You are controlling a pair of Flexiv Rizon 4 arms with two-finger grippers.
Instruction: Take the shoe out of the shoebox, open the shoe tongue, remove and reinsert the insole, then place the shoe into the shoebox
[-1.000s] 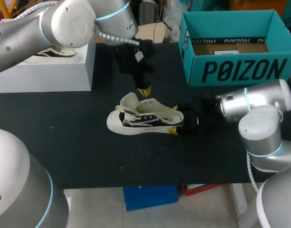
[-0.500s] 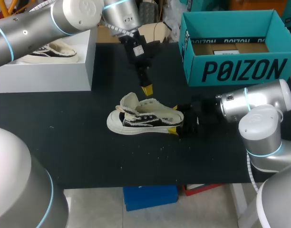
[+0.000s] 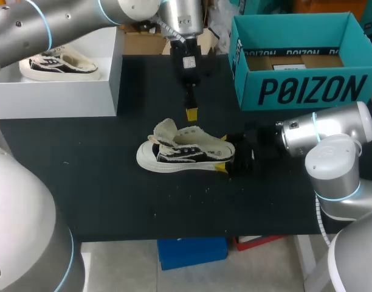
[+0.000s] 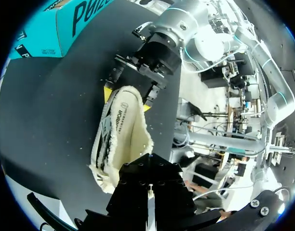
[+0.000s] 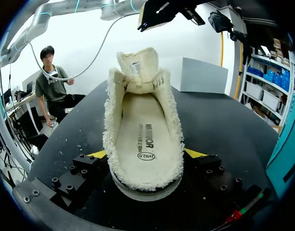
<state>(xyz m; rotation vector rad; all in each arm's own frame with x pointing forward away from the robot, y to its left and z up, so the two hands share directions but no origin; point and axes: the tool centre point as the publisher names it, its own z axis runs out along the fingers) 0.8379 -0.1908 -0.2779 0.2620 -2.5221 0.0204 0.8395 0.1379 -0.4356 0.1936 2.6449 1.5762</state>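
A cream and black shoe [image 3: 183, 152] stands on the black table [image 3: 101, 182], its tongue [image 5: 138, 65] raised and its fleecy insole [image 5: 145, 137] showing. My right gripper [image 3: 223, 152] is shut on the shoe's heel, one yellow fingertip [image 5: 97, 154] on each side. In the left wrist view the shoe [image 4: 123, 130] lies below, with the right gripper [image 4: 128, 96] at its far end. My left gripper [image 3: 191, 113] hangs shut and empty just behind the shoe, pointing down. The teal shoebox [image 3: 295, 67] stands open at the back right.
A white box [image 3: 58, 91] at the back left holds a second shoe [image 3: 58, 64]. Bare black table lies in front of and to the left of the held shoe.
My left arm has swung back and to the right, so its gripper now points steeply down. Its tip stays just behind the shoe. The right arm and the shoe have not moved.
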